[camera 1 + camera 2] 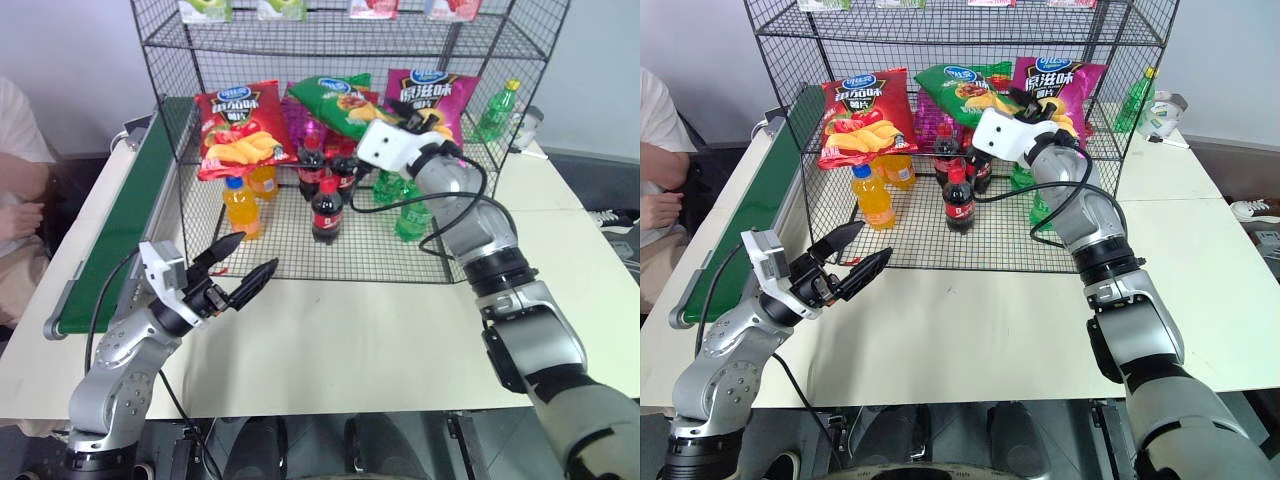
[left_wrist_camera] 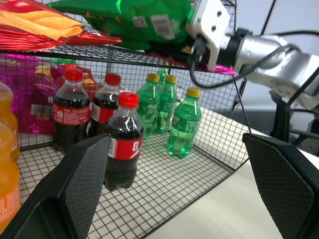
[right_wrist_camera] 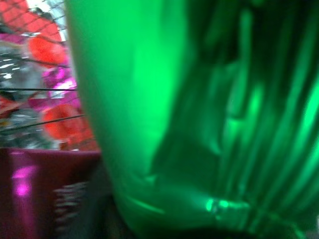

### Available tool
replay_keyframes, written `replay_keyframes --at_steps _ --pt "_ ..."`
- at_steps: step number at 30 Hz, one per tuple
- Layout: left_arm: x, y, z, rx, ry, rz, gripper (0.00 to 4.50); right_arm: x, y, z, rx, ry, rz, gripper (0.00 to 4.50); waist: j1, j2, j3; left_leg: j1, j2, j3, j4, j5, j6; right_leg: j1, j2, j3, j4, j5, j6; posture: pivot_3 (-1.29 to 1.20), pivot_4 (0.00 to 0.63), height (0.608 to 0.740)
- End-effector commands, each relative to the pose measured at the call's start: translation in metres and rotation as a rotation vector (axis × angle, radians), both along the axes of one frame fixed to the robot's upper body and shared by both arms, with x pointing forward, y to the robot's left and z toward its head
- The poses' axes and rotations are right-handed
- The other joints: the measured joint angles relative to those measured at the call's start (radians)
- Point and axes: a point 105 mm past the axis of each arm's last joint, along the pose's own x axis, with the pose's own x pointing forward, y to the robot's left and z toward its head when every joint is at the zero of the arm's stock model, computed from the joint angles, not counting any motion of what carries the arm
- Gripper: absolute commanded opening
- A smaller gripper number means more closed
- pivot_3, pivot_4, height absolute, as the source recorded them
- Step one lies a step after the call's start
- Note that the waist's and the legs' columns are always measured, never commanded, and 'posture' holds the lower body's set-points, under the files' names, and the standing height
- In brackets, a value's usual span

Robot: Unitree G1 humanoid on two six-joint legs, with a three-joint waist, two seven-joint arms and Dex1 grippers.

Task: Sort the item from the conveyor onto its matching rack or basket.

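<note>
So over on the far left there's a person's arm (image 1: pixel 22 190) sitting by the table edge, and right next to that runs the conveyor (image 1: pixel 125 215), dark green belt in a pale frame, with nothing on the stretch you can see. The left gripper (image 1: pixel 243 268) hovers well above the white table (image 1: pixel 330 340) in front of the rack, its two black fingers spread wide apart and holding nothing. Then the black wire rack (image 1: pixel 160 45): on its middle tier there's a red crisp bag (image 1: pixel 238 125), then the green crisp bag (image 1: pixel 335 100) lying tilted between that one and a magenta crisp bag (image 1: pixel 440 95). Below them stand orange soda bottles (image 1: pixel 240 205), cola bottles (image 1: pixel 327 208) and green soda bottles (image 1: pixel 410 215). The right gripper (image 1: pixel 425 118) is reached into the middle tier right at the green bag's edge, and I honestly can't tell how far apart its fingers are or whether they've got the bag; its wrist view is just glossy green foil up close.
</note>
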Motion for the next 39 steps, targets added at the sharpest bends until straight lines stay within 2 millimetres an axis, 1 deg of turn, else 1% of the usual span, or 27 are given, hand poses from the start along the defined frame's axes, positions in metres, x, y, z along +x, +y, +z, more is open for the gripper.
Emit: replay_keyframes --at_steps 1,6,10,15,26,29,33,37,39 --pt "-0.003 -0.003 0.006 -0.004 -0.036 0.000 4.50 -0.006 0.017 -0.005 -0.003 0.033 0.069 4.45 -0.002 0.000 0.000 0.000 0.000 0.000 0.000 0.000 0.000 0.000 0.000 0.000 0.000 0.000 0.000 0.00 0.150 0.739" --pt "-0.003 -0.005 0.004 0.005 -0.032 -0.003 4.50 -0.021 0.036 0.000 0.062 0.066 0.181 4.45 -0.006 0.000 0.000 0.000 0.000 0.000 0.000 0.000 0.000 0.000 0.000 0.000 0.000 0.000 0.000 0.00 0.150 0.739" --pt "-0.003 -0.006 0.003 0.010 -0.029 -0.005 4.50 -0.026 0.041 0.000 0.118 0.101 0.216 4.45 -0.004 0.000 0.000 0.000 0.000 0.000 -0.001 0.000 0.000 0.000 0.000 0.000 0.000 0.000 0.000 0.00 0.150 0.739" --pt "-0.003 -0.008 0.003 0.008 -0.028 -0.009 4.50 -0.031 0.048 0.005 0.107 0.104 0.260 4.45 -0.003 0.000 0.000 0.000 0.000 0.000 -0.001 0.000 0.000 0.000 0.000 0.000 0.000 0.000 0.000 0.00 0.150 0.739" --pt "-0.003 -0.009 0.002 0.003 -0.025 0.002 4.50 -0.027 0.030 0.006 -0.024 0.057 0.226 4.45 0.008 0.000 0.000 -0.001 0.000 0.000 -0.001 0.000 0.000 -0.001 -0.001 0.000 -0.001 0.000 0.000 0.00 0.150 0.739" --pt "-0.004 -0.010 0.002 0.000 -0.023 0.000 4.50 -0.029 0.026 0.011 -0.074 0.039 0.231 4.45 0.008 0.000 0.000 -0.001 -0.001 0.000 -0.001 0.000 0.000 -0.001 -0.001 0.000 -0.001 0.000 0.000 0.00 0.150 0.739" --pt "-0.005 -0.011 0.001 -0.004 -0.021 -0.003 4.50 -0.026 0.010 0.031 -0.050 0.023 0.199 4.45 0.007 0.000 0.000 -0.001 -0.001 0.000 -0.001 0.000 0.000 -0.001 -0.001 0.000 -0.001 0.000 0.000 0.00 0.150 0.739" --pt "-0.004 -0.011 0.001 -0.007 -0.019 -0.004 4.50 -0.028 0.010 0.042 0.010 -0.008 0.218 4.45 0.007 0.000 0.000 -0.002 0.000 0.000 -0.001 0.000 0.000 -0.001 -0.001 0.000 -0.001 0.000 0.000 0.00 0.150 0.739" --pt "-0.004 -0.011 0.001 -0.008 -0.020 -0.006 4.50 -0.031 0.015 0.034 -0.008 0.027 0.258 4.45 0.006 0.000 0.000 -0.002 0.000 0.000 -0.001 0.000 0.000 -0.002 -0.001 0.000 -0.002 0.000 0.000 0.00 0.150 0.739"
